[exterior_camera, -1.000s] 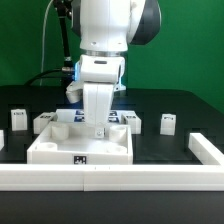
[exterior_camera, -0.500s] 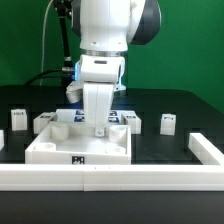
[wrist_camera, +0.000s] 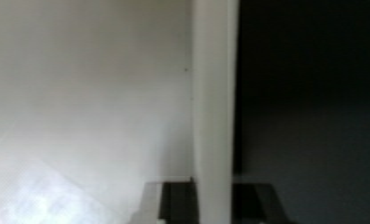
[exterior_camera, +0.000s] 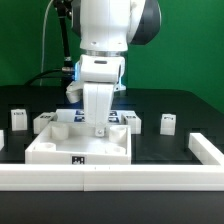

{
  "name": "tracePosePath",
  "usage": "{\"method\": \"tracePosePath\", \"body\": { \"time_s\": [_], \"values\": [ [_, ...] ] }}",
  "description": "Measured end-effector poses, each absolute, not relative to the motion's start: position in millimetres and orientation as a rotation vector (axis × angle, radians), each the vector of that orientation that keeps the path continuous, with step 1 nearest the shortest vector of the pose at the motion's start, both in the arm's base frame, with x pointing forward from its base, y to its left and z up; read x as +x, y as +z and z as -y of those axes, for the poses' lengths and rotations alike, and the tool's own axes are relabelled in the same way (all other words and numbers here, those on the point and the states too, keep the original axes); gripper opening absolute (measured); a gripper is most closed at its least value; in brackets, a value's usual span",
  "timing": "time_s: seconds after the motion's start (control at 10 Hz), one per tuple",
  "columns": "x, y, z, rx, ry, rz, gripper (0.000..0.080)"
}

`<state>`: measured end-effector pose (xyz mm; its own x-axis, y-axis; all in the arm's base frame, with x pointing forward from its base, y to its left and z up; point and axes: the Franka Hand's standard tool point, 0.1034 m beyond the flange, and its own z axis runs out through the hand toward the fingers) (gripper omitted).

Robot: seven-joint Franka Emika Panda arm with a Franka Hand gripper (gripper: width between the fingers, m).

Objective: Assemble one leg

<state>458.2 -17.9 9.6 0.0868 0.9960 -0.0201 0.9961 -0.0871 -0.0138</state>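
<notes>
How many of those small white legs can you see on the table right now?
4 legs: one at the exterior view's far left, one by the tray's back-left corner, one behind its back-right corner, one farther right. The arm may hide others.

The arm (exterior_camera: 105,30) is clad in smooth, rounded white shells. A dark grey section (exterior_camera: 150,20) is recorded at the upper joint. A blue glow (exterior_camera: 75,68) is seen at the wrist's edge. Black cables (exterior_camera: 52,40) are routed behind the arm. The gripper (exterior_camera: 99,128) housing is boxy and white; finer detail cannot be judged.
</notes>
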Motion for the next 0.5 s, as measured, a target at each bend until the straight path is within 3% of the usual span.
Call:
{"method": "tracePosePath", "body": {
  "time_s": [0.5],
  "values": [
    [462,7.5,-29,2.238,-0.024,-2.2,0.0058]
  ]
}}
